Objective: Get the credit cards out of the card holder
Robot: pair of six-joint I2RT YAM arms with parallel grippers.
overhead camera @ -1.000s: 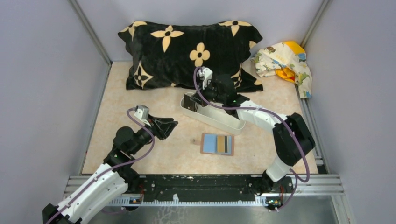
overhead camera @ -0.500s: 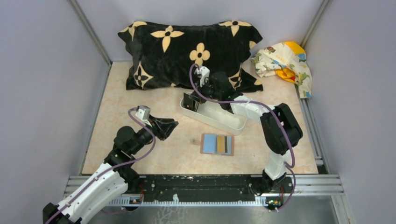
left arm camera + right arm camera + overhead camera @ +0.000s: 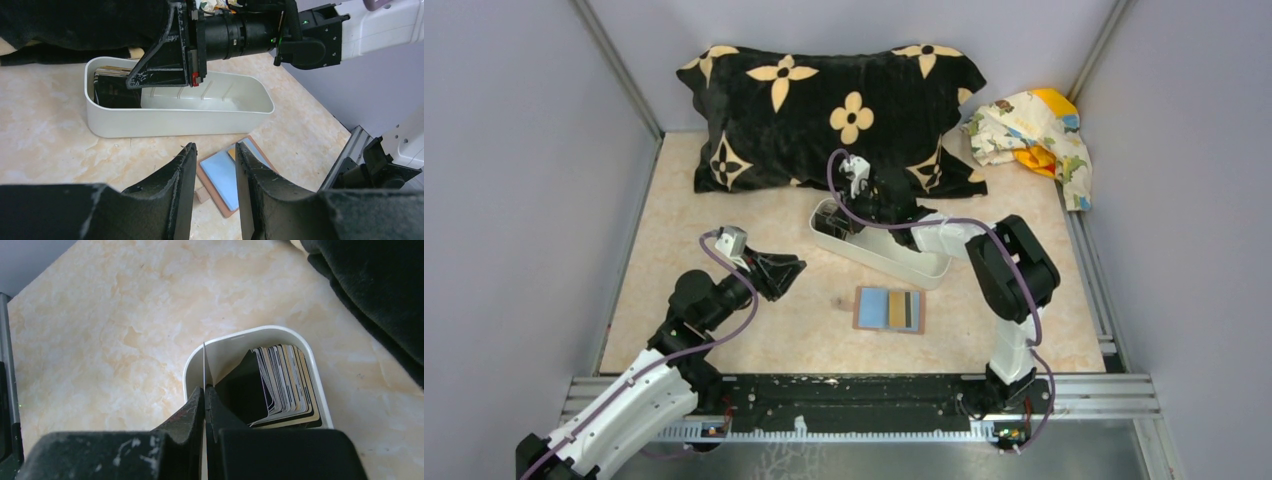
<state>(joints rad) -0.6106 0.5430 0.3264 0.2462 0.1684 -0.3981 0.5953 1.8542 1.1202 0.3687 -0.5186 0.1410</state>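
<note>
The card holder [image 3: 890, 309] lies open on the table, brown rim, light blue inside. A tan-yellow and a dark credit card [image 3: 905, 309] sit in its slots. My left gripper [image 3: 796, 268] hovers left of it, open and empty; in the left wrist view the card holder [image 3: 220, 172] shows between its fingertips [image 3: 216, 146]. My right gripper [image 3: 204, 388] is shut on a thin credit card [image 3: 204, 365] seen edge-on. It hangs over the left end of the white tray [image 3: 192, 370], beside a standing stack of cards [image 3: 285, 380].
The white tray [image 3: 894, 262] lies slantwise behind the card holder. A black flowered pillow [image 3: 824, 110] fills the back. A crumpled patterned cloth [image 3: 1034, 130] lies at the back right. A small brown scrap [image 3: 836, 300] lies left of the card holder. Grey walls stand on both sides.
My right arm has folded in and its gripper has sunk toward the tray's left end with the card. My left gripper's jaws have narrowed slightly; that arm stayed put.
</note>
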